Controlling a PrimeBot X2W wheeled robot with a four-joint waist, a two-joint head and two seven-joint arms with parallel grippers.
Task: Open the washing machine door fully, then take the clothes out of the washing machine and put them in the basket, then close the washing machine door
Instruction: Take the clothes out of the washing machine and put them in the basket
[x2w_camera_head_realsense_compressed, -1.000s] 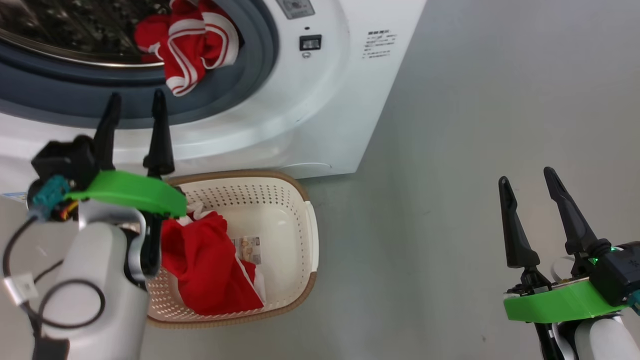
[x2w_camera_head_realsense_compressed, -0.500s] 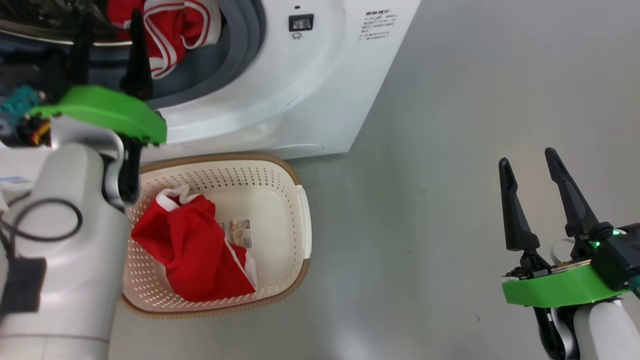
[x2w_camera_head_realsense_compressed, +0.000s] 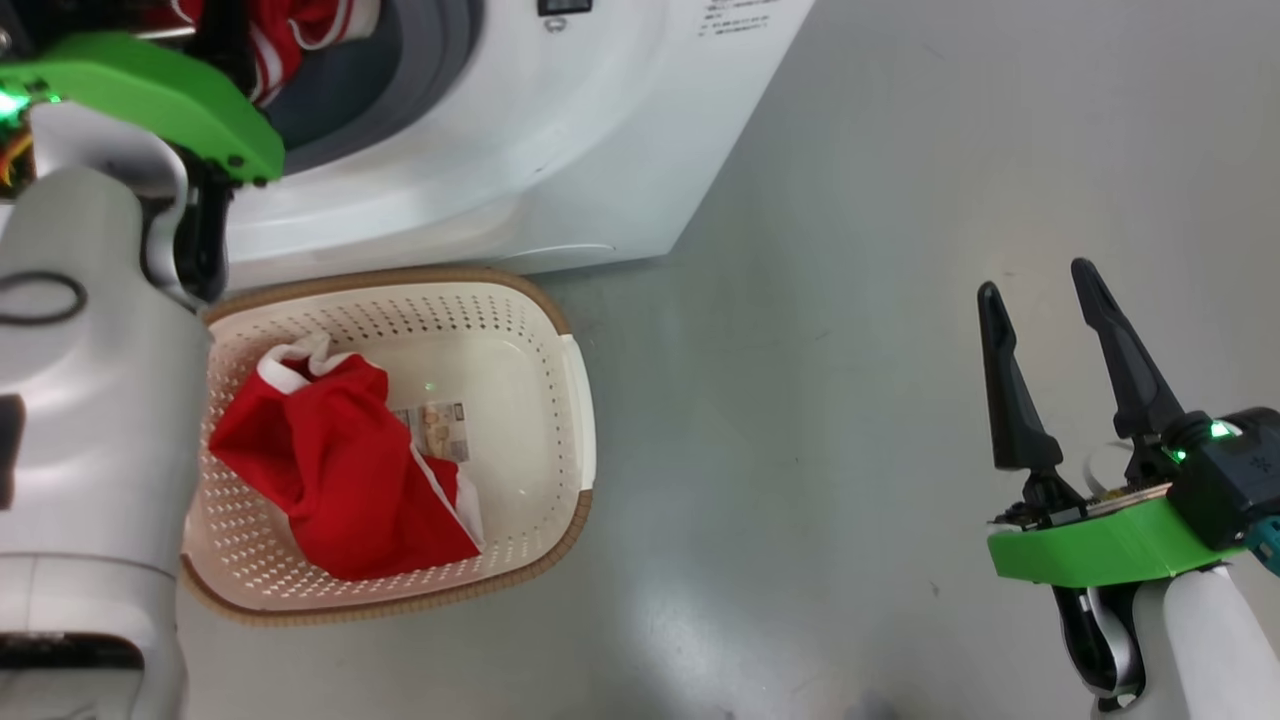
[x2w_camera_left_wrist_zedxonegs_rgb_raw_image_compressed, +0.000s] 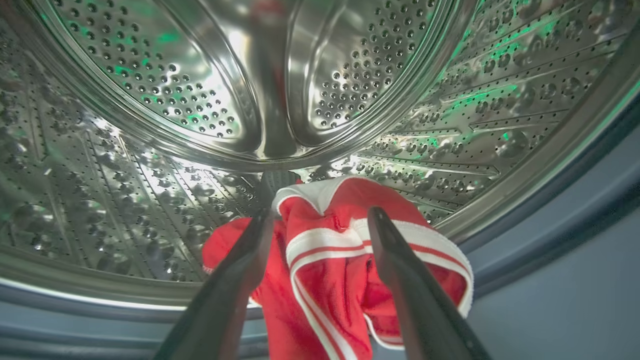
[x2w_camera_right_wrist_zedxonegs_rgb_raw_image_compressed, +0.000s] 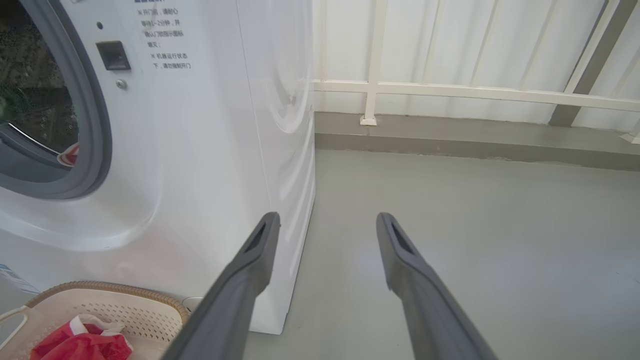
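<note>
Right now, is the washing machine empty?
Not empty. A red striped garment lies in the steel drum, hanging over its front lip.

Before you, the grey floor (x2w_camera_head_realsense_compressed: 850, 350) bears the white washing machine (x2w_camera_head_realsense_compressed: 520, 150), the cream basket (x2w_camera_head_realsense_compressed: 505, 345) just in front.

A laundry corner: in the right wrist view a white front-loading washing machine (x2w_camera_right_wrist_zedxonegs_rgb_raw_image_compressed: 200, 150) stands at nine o'clock on a bare grey floor (x2w_camera_right_wrist_zedxonegs_rgb_raw_image_compressed: 475, 240). A cream railing (x2w_camera_right_wrist_zedxonegs_rgb_raw_image_compressed: 450, 93) fronts pale panels (x2w_camera_right_wrist_zedxonegs_rgb_raw_image_compressed: 500, 45) at one o'clock. A laundry basket (x2w_camera_head_realsense_compressed: 578, 410) sits at the machine's foot.
</note>
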